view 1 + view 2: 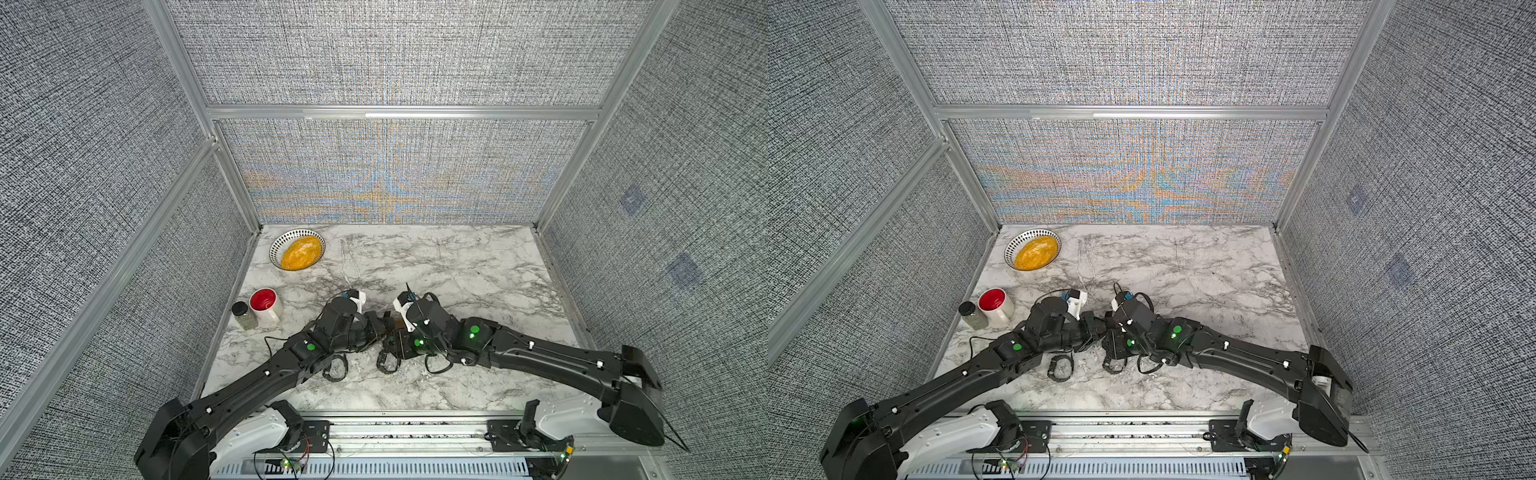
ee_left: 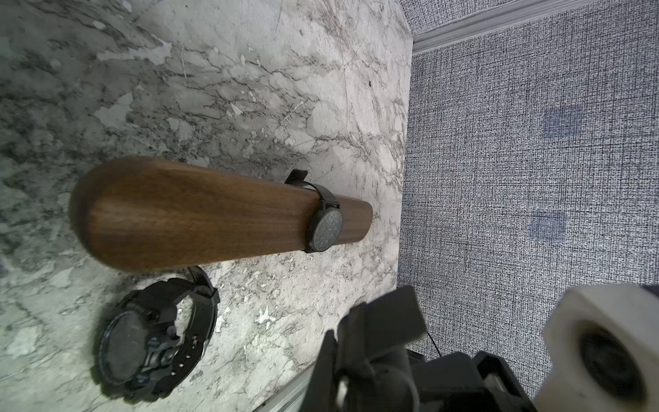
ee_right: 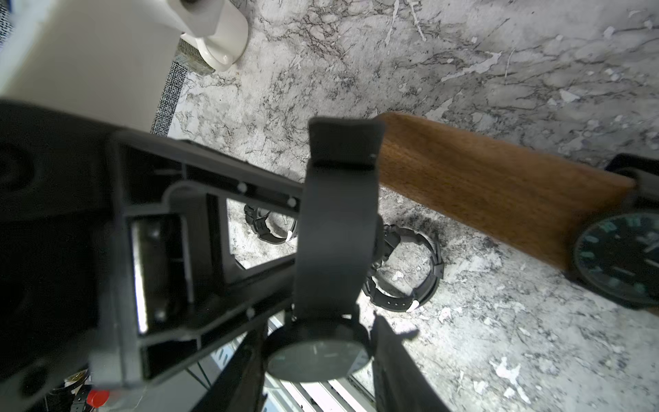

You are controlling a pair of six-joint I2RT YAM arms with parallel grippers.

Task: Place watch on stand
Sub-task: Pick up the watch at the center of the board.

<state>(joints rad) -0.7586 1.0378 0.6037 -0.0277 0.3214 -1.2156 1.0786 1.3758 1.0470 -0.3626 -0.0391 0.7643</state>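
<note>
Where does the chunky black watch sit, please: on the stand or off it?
Off: the chunky black watch lies on the table beside the stand.

A bowl [image 1: 277,244] with a yellow, bread-like item sits at eleven o'clock on the marble table [image 1: 457,266]; mug [image 1: 271,318] and jar [image 1: 245,319] stand together at nine.

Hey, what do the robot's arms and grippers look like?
Both the left arm and right arm are matte black with white shoulder housings at the base rail, small white fasteners along the links and green lights at the joints. Thin black cables loop beside each wrist, where a white camera mount with a blue plug sits. The left gripper is black with an open, ribbed frame.
</note>
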